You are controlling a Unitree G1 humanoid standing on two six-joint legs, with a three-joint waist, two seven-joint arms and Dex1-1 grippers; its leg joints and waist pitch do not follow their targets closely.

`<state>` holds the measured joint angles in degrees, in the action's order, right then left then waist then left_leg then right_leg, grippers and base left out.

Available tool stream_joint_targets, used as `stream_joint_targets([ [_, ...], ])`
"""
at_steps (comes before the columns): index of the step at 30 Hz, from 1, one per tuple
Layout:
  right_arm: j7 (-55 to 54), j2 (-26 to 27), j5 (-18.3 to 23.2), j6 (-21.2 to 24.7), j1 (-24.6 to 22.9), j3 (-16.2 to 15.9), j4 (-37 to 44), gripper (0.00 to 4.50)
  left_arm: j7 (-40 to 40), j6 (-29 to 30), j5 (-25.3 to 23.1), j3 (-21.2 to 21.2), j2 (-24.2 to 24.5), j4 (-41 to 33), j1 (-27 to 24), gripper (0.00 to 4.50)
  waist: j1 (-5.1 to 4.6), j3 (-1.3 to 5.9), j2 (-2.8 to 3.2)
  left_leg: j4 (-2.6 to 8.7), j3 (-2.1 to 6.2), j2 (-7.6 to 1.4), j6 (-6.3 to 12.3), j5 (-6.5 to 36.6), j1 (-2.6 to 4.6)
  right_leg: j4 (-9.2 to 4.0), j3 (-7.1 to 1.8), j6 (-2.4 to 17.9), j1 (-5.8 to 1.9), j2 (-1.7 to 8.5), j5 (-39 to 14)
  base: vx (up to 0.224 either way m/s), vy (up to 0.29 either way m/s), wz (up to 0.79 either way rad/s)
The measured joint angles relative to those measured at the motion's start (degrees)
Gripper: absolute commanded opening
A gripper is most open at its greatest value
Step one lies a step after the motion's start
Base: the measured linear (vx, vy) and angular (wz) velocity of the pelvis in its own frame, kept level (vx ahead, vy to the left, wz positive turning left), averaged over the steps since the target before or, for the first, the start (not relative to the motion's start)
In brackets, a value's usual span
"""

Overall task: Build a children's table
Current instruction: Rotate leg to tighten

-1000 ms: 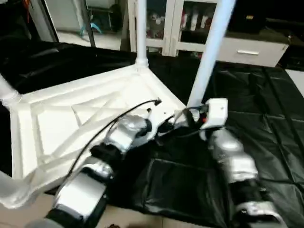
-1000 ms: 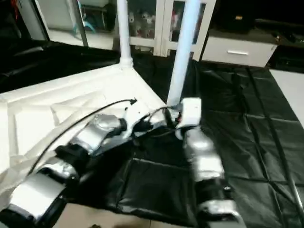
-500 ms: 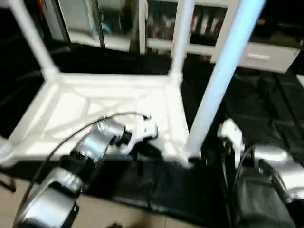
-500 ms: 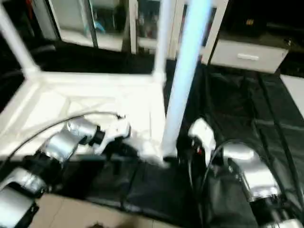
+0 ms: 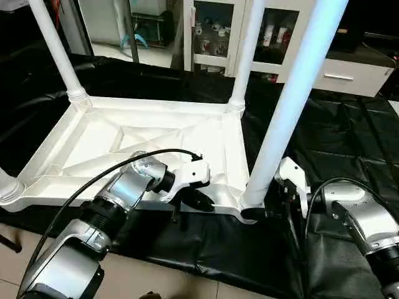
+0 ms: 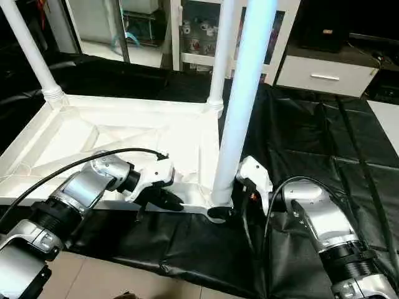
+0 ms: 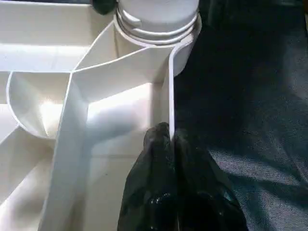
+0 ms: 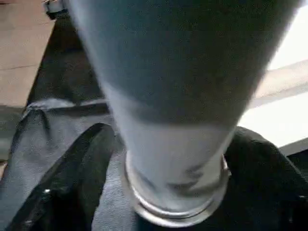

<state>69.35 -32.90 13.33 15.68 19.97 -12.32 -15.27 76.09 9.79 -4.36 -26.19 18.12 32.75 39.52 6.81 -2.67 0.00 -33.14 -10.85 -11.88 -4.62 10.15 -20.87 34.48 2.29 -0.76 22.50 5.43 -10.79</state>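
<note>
Right gripper (image 5: 259, 208) moved level to straddle nearest leg's base, jaws wide, left gripper (image 7: 168, 144) pinching upturned tabletop (image 5: 156, 140) rim beside that corner, black-covered worktable (image 5: 349, 143) bare beyond.

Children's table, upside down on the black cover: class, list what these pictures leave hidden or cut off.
- Tops of the legs: the near right leg and both far legs run out of the top edge in the eye views.
- Near left leg: cut by the left edge of the left eye view.
- Tabletop top face: it lies against the cover.
- Right gripper jaws: whether they touch that leg, blurred in the right wrist view.
</note>
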Motion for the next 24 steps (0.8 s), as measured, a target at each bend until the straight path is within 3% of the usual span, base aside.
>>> stream_joint_targets([
  [10,0.96,-0.97,-0.81,-0.78,1.03,-0.60,-1.70,2.71,-0.22,0.04,-0.42,-0.08,0.07,-0.50,-0.23,0.00,0.43,0.04,-0.09,-0.04,-0.01,0.00,0.04,-0.02,0.01,-0.03,0.01,-0.03,-0.10,0.03,-0.02,0.000,0.000,0.00],
  [19,1.88,-0.50,-1.71,-1.54,2.04,-1.40,-3.29,2.59,-0.41,0.19,-0.50,-0.07,0.32,-0.60,-0.35,0.00,0.34,0.09,-0.17,-0.04,-0.02,0.00,0.05,-0.03,0.04,0.00,-0.01,-0.03,-0.10,0.03,-0.02,0.000,0.000,0.00],
  [24,-2.09,2.61,-1.91,-1.15,2.04,-0.14,-4.66,2.58,-1.98,0.68,-0.60,0.63,0.21,0.30,-0.53,0.00,-0.35,0.50,-0.72,0.00,-0.01,-0.03,0.03,-0.03,0.32,0.07,0.00,-0.01,-0.23,-0.02,0.00,0.000,0.000,0.00],
])
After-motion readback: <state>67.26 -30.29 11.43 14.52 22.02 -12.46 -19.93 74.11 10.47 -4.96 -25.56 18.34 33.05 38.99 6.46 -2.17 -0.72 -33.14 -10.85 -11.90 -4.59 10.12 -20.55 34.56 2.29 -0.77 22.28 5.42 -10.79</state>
